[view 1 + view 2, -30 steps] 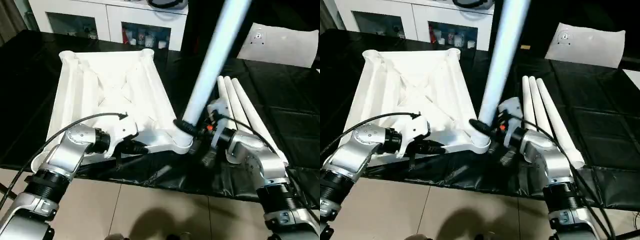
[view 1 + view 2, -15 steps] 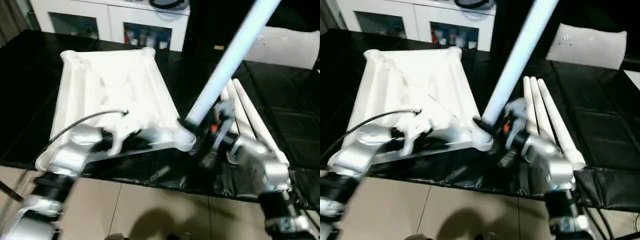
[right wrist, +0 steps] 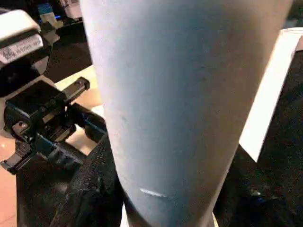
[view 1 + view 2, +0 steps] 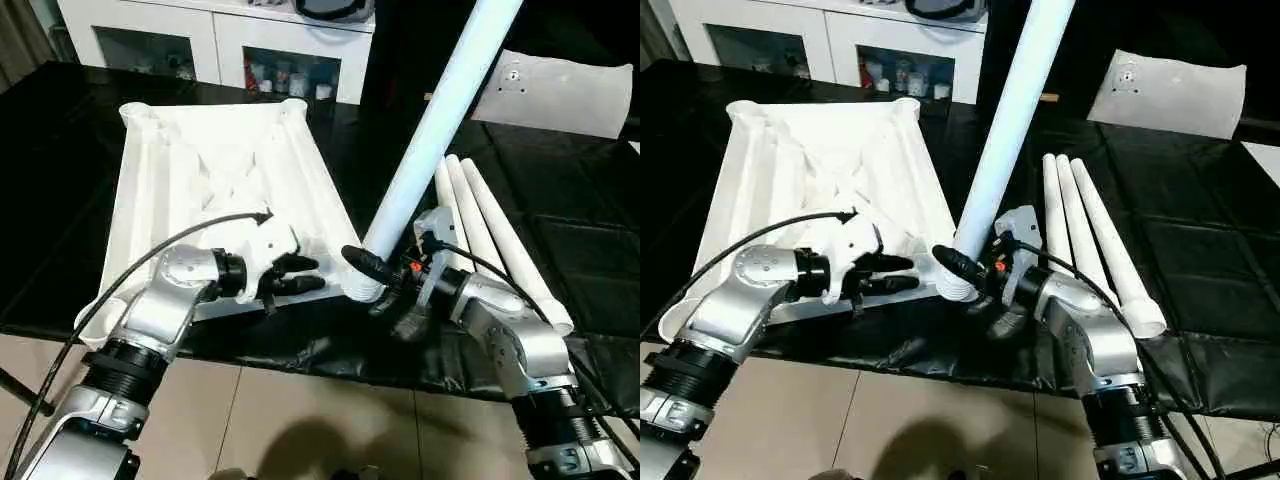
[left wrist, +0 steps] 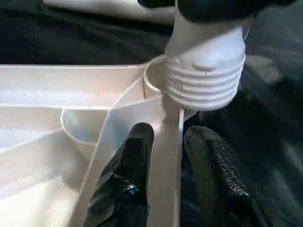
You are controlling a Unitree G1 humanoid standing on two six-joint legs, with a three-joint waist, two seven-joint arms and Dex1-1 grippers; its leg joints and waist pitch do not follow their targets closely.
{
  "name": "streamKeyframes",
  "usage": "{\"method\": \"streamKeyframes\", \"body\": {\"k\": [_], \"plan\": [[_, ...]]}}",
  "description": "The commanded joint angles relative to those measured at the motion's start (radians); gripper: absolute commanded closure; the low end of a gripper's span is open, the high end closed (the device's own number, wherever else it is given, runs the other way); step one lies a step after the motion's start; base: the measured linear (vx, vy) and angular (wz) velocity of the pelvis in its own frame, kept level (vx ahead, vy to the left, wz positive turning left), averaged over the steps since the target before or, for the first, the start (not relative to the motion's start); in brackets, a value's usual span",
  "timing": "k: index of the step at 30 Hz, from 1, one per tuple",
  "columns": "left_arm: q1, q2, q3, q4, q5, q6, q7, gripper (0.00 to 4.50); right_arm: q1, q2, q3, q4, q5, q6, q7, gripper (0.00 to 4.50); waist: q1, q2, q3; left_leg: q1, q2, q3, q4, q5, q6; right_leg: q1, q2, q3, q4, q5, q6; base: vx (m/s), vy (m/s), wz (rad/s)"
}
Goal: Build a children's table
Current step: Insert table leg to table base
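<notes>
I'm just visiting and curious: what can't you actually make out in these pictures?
- The long white tapered leg: its upper end is cut off by the head view's top edge.
- The cabinet's contents: too small.

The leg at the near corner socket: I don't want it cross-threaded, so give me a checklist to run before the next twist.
1. Right claw grips the leg near its base: ok.
2. Threaded end sits in the corner socket: not ok, it is held clear of it.
3. Leg square to the tabletop: not ok, it leans.
4. Left claw steadies the tabletop: not ok, its fingers straddle the rim rib without clamping.
5. Three spare legs lie clear of the socket: ok.
</notes>
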Motion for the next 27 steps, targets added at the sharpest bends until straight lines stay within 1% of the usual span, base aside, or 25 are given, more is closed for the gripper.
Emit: {"method": "streamKeyframes", "body": {"k": [1,2,3,4,7,8,9,10,11,12,13,14,15,16,19,20,21,23,24,25,27], "plan": [[-0.012,0.001,-0.015,-0.021,0.0,0.026,-0.015,2.94,-0.009,-0.009,-0.016,-0.034,-0.002,0.01,-0.01,2.55,0.003,0.008,-0.075,-0.003,0.109,-0.037,-0.077,0.059,0.097,0.07,-0.128,0.086,-0.066,-0.153,-0.188,0.0,0.0,0.0],[-0.009,0.002,-0.017,-0.028,-0.007,0.037,-0.027,2.94,-0.011,-0.01,-0.019,-0.039,-0.001,0.012,-0.014,2.55,0.003,0.009,-0.075,-0.003,0.109,-0.037,-0.076,0.06,0.097,0.07,-0.128,0.086,-0.067,-0.151,-0.189,0.0,0.0,0.0],[-0.01,0.006,-0.028,-0.022,0.007,0.039,-0.024,2.94,-0.016,-0.014,-0.028,-0.056,0.004,0.017,-0.02,2.55,0.003,0.01,-0.075,-0.003,0.109,-0.037,-0.076,0.06,0.097,0.07,-0.128,0.086,-0.067,-0.147,-0.191,0.0,0.0,0.0],[-0.011,0.006,-0.031,-0.018,0.013,0.037,-0.02,2.94,-0.017,-0.015,-0.03,-0.059,0.005,0.017,-0.021,2.55,0.003,0.009,-0.075,-0.003,0.109,-0.038,-0.077,0.062,0.097,0.07,-0.127,0.086,-0.066,-0.144,-0.19,0.0,0.0,0.0],[-0.025,0.005,-0.035,0.019,0.036,0.039,0.009,2.94,-0.021,-0.022,-0.039,-0.081,0.013,0.026,-0.028,2.55,0.003,0.009,-0.076,-0.002,0.11,-0.038,-0.076,0.064,0.101,0.07,-0.127,0.086,-0.065,-0.134,-0.187,0.0,0.0,0.0],[-0.032,0.003,-0.03,0.033,0.03,0.044,0.01,2.94,-0.024,-0.028,-0.045,-0.095,0.017,0.03,-0.032,2.55,0.004,0.012,-0.075,-0.003,0.109,-0.038,-0.076,0.062,0.1,0.071,-0.127,0.085,-0.065,-0.137,-0.187,0.0,0.0,0.0],[-0.033,0.003,-0.029,0.035,0.027,0.048,0.008,3.12,-0.025,-0.029,-0.046,-0.099,0.018,0.032,-0.033,2.55,0.004,0.011,-0.076,-0.002,0.108,-0.038,-0.076,0.057,0.097,0.071,-0.127,0.086,-0.067,-0.142,-0.184,0.0,0.0,0.0],[-0.034,0.003,-0.028,0.036,0.026,0.047,0.007,3.22,-0.025,-0.03,-0.047,-0.103,0.019,0.032,-0.034,2.55,0.005,0.013,-0.076,-0.002,0.109,-0.039,-0.077,0.059,0.095,0.072,-0.128,0.085,-0.066,-0.14,-0.186,0.0,0.0,0.0],[-0.034,0.003,-0.026,0.037,0.023,0.048,0.004,3.29,-0.026,-0.03,-0.048,-0.107,0.02,0.034,-0.036,2.55,0.005,0.013,-0.077,-0.002,0.109,-0.039,-0.076,0.061,0.094,0.072,-0.128,0.085,-0.066,-0.136,-0.187,0.0,0.0,0.0],[-0.037,0.004,-0.026,0.041,0.023,0.058,0.001,3.29,-0.026,-0.031,-0.051,-0.114,0.023,0.038,-0.038,2.55,0.005,0.015,-0.077,-0.002,0.109,-0.039,-0.076,0.058,0.093,0.072,-0.128,0.085,-0.066,-0.133,-0.193,0.0,0.0,0.0],[-0.039,0.007,-0.029,0.046,0.027,0.064,-0.001,3.42,-0.026,-0.032,-0.052,-0.12,0.025,0.041,-0.04,2.55,0.004,0.015,-0.078,-0.002,0.11,-0.039,-0.076,0.059,0.092,0.072,-0.128,0.085,-0.065,-0.128,-0.195,0.0,0.0,0.0],[-0.042,0.01,-0.032,0.052,0.03,0.065,-0.005,3.42,-0.025,-0.033,-0.053,-0.124,0.026,0.043,-0.041,2.55,0.005,0.015,-0.078,-0.002,0.11,-0.039,-0.076,0.06,0.092,0.072,-0.127,0.085,-0.065,-0.125,-0.197,0.0,0.0,0.0],[-0.043,0.014,-0.035,0.055,0.031,0.066,-0.012,3.68,-0.024,-0.033,-0.054,-0.125,0.026,0.042,-0.043,2.55,0.005,0.017,-0.078,-0.002,0.109,-0.039,-0.075,0.06,0.091,0.072,-0.127,0.085,-0.065,-0.122,-0.196,0.0,0.0,0.0],[-0.044,0.016,-0.038,0.057,0.03,0.066,-0.016,3.68,-0.022,-0.033,-0.054,-0.127,0.025,0.043,-0.045,2.55,0.005,0.016,-0.078,-0.003,0.11,-0.04,-0.076,0.058,0.09,0.073,-0.128,0.085,-0.065,-0.12,-0.197,0.0,0.0,0.0],[-0.043,0.029,-0.054,0.051,0.026,0.082,-0.047,3.77,-0.016,-0.034,-0.053,-0.132,0.019,0.043,-0.046,2.55,0.004,0.016,-0.078,-0.002,0.11,-0.04,-0.077,0.052,0.085,0.073,-0.128,0.086,-0.064,-0.122,-0.196,0.0,0.0,0.0],[-0.041,0.033,-0.059,0.047,0.026,0.084,-0.056,4.01,-0.015,-0.033,-0.052,-0.132,0.018,0.043,-0.047,2.55,0.005,0.018,-0.078,-0.001,0.11,-0.04,-0.077,0.052,0.084,0.072,-0.128,0.086,-0.064,-0.12,-0.199,0.0,0.0,0.0],[-0.04,0.036,-0.061,0.045,0.026,0.085,-0.061,4.12,-0.014,-0.033,-0.051,-0.131,0.017,0.042,-0.047,2.55,0.004,0.017,-0.078,-0.001,0.11,-0.039,-0.077,0.05,0.082,0.072,-0.128,0.086,-0.064,-0.12,-0.201,0.0,0.0,0.0],[-0.04,0.041,-0.067,0.042,0.031,0.09,-0.064,4.14,-0.014,-0.033,-0.049,-0.128,0.015,0.04,-0.048,2.55,0.006,0.019,-0.078,-0.002,0.11,-0.039,-0.077,0.048,0.08,0.073,-0.129,0.086,-0.064,-0.12,-0.204,0.0,0.0,0.0],[-0.039,0.043,-0.07,0.04,0.034,0.088,-0.065,4.23,-0.014,-0.034,-0.047,-0.125,0.012,0.037,-0.049,2.55,0.006,0.019,-0.079,-0.002,0.11,-0.039,-0.077,0.053,0.079,0.074,-0.129,0.086,-0.063,-0.112,-0.204,0.0,0.0,0.0],[-0.039,0.043,-0.07,0.04,0.035,0.088,-0.065,4.23,-0.014,-0.034,-0.047,-0.125,0.012,0.036,-0.05,2.55,0.006,0.018,-0.08,-0.002,0.111,-0.04,-0.077,0.063,0.08,0.075,-0.128,0.086,-0.06,-0.094,-0.208,0.0,0.0,0.0],[-0.039,0.047,-0.076,0.042,0.042,0.085,-0.067,4.5,-0.014,-0.035,-0.048,-0.118,0.01,0.033,-0.051,2.55,0.005,0.018,-0.079,-0.001,0.111,-0.04,-0.076,0.066,0.085,0.073,-0.128,0.086,-0.059,-0.08,-0.214,0.0,0.0,0.0]]}}
